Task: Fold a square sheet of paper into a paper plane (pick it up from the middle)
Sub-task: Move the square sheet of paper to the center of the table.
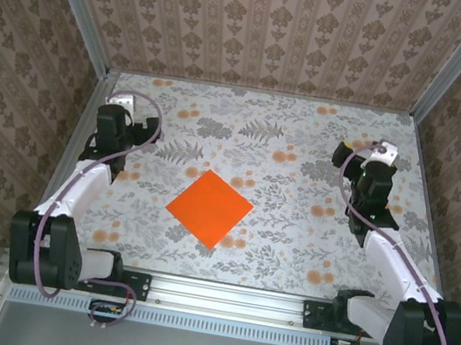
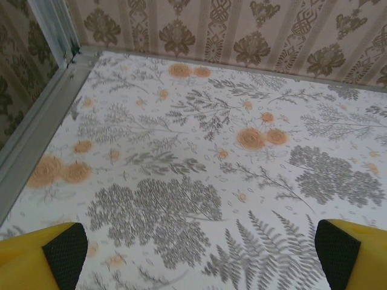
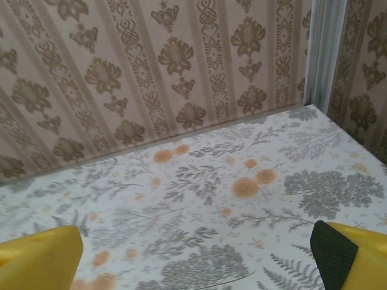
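The square sheet of paper (image 1: 209,207) is bright orange and lies flat on the floral tabletop, turned like a diamond, nearer the left arm than the right. The paper plane is not folded yet. My left gripper (image 1: 128,131) hovers at the table's left side, up and to the left of the sheet and well apart from it. Its yellow fingers (image 2: 36,257) stand wide, so the left gripper (image 2: 202,251) is open over bare tabletop. My right gripper (image 1: 369,180) is at the right side, far from the sheet. The right gripper (image 3: 196,257) is open too, with nothing between its fingers (image 3: 39,257).
Patterned walls close the table (image 1: 288,253) in on three sides, with aluminium posts (image 1: 78,1) at the back corners. A metal rail (image 1: 227,296) runs along the near edge between the arm bases. A side rail (image 2: 42,115) lies close to the left gripper.
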Controlling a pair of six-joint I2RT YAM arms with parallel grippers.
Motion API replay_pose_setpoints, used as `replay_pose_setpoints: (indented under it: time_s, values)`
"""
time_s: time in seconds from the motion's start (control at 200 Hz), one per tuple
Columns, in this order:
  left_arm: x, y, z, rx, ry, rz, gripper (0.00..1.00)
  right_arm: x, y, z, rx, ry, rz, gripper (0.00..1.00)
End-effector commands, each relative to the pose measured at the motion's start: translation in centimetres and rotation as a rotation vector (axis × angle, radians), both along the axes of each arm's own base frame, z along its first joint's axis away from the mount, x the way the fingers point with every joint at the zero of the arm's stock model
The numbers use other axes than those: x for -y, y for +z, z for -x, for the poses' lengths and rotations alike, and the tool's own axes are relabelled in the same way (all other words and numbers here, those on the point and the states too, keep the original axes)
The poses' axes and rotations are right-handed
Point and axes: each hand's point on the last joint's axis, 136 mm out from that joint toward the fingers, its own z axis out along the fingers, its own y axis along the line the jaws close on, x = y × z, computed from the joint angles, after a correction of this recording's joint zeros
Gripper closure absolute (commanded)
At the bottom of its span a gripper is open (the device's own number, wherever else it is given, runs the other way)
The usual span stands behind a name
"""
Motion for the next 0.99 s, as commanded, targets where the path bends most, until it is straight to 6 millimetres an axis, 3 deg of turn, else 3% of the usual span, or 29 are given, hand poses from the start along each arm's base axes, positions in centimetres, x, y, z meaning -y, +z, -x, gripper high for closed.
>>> replay_pose_setpoints:
  time_s: [0.0, 0.085, 0.245, 0.405, 0.5, 0.63, 0.8, 0.99]
  values:
    - [0.2, 0.2, 2.3, -0.138, 0.064, 0.094, 0.00, -2.7, -3.5, 1.4, -0.262, 0.053, -0.093, 0.00]
    - [0.7, 0.6, 3.2, -0.203, 0.038, 0.091, 0.00, -6.5, -3.7, 0.9, -0.350, 0.167, -0.112, 0.00]
    - [0.8, 0.8, 4.3, -0.230, 0.029, 0.092, 0.00, -16.4, -5.2, 1.1, -0.533, 0.431, -0.039, 0.00]
    - [0.0, 0.5, 5.6, -0.248, 0.058, 0.063, 0.00, -26.3, -9.4, 3.2, -0.662, 0.686, 0.179, 0.00]
    - [-1.0, 0.4, 6.1, -0.255, 0.102, 0.045, 0.00, -30.3, -11.7, 4.5, -0.721, 0.795, 0.312, 0.00]
    - [-2.0, 1.0, 6.5, -0.227, 0.148, 0.040, 0.00, -33.5, -14.5, 5.5, -0.793, 0.899, 0.434, 0.00]
    - [-2.7, 1.2, 6.7, -0.210, 0.172, 0.041, 0.00, -34.8, -17.2, 6.5, -0.887, 0.976, 0.537, 0.00]
    - [-2.8, 0.8, 6.6, -0.217, 0.173, 0.039, 0.00, -34.8, -19.2, 5.1, -0.929, 0.930, 0.641, 0.00]
